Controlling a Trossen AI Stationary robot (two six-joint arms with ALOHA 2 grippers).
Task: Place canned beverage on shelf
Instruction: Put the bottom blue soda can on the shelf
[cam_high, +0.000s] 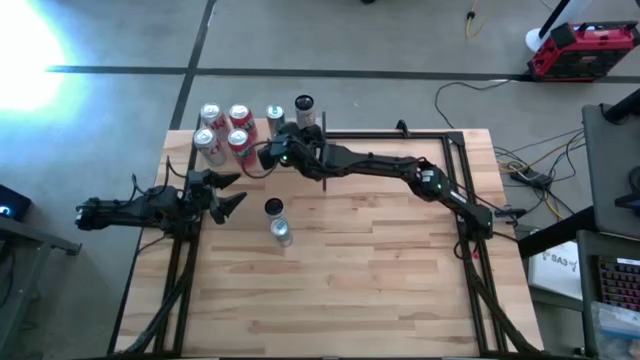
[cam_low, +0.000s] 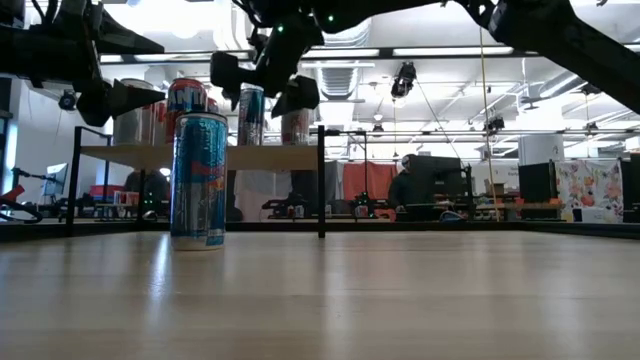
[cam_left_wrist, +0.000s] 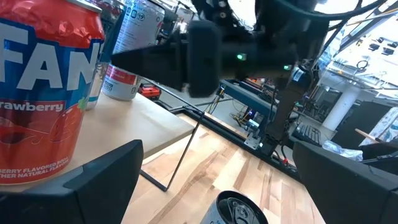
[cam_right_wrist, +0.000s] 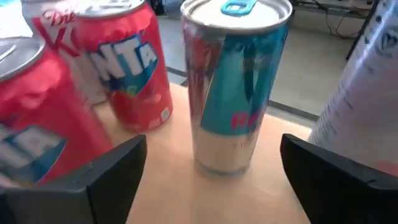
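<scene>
A teal-and-silver can (cam_right_wrist: 233, 81) stands upright on its base on the pale wood shelf (cam_low: 270, 157) at the table's far left. My right gripper (cam_right_wrist: 221, 180) is open. Its two fingers stand either side of the can, with a gap on each side. The low view shows the same can (cam_low: 250, 115) between the spread fingers. Red soda cans (cam_right_wrist: 134, 68) and a white can (cam_right_wrist: 360, 106) stand beside it on the shelf. My left gripper (cam_high: 232, 192) waits open at the table's left edge, level, holding nothing.
A blue-and-silver can (cam_low: 198, 180) stands on the striped tabletop (cam_high: 380, 270) in front of the shelf, close to my left gripper. The shelf's black frame post (cam_low: 321, 180) rises at its right end. The tabletop's near and right parts are bare wood.
</scene>
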